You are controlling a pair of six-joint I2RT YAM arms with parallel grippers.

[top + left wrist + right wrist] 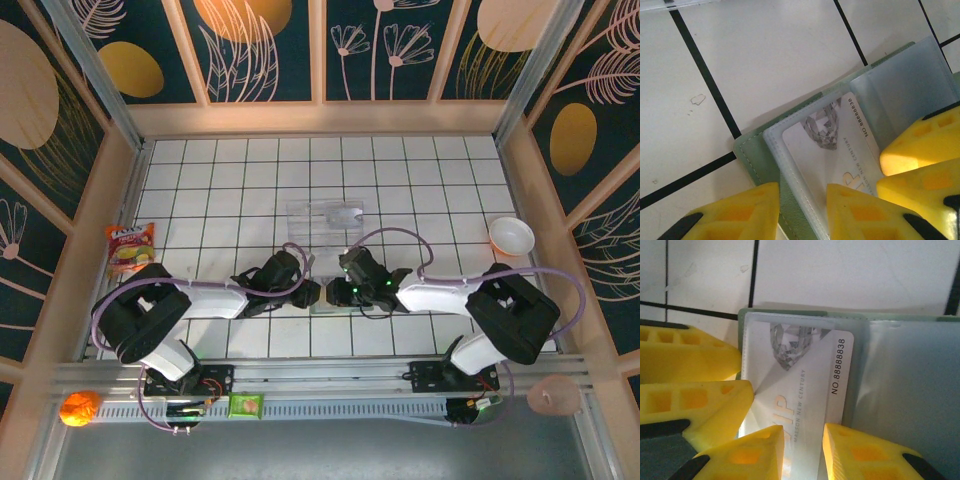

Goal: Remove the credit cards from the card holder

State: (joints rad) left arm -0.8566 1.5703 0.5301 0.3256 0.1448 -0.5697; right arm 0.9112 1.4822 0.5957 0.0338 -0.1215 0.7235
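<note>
Card holder (747,150) lies open toward the near edge of the counter (250,180), mid-width, one credit card (805,375) inside its clear sleeve. Left claw (802,195) apart, straddling the holder's edge. Right claw (804,435) apart over the card. Risk: tips skid on glossy plastic and drag the holder along.

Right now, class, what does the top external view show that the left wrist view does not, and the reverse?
Top external adds a round white bowl by the right wall, a red and yellow snack packet at the left and a round orange object at the near left corner. Left wrist adds the printed number on the white card inside a clear sleeve. Both show the flat grey-green card holder on the white tiled floor.
</note>
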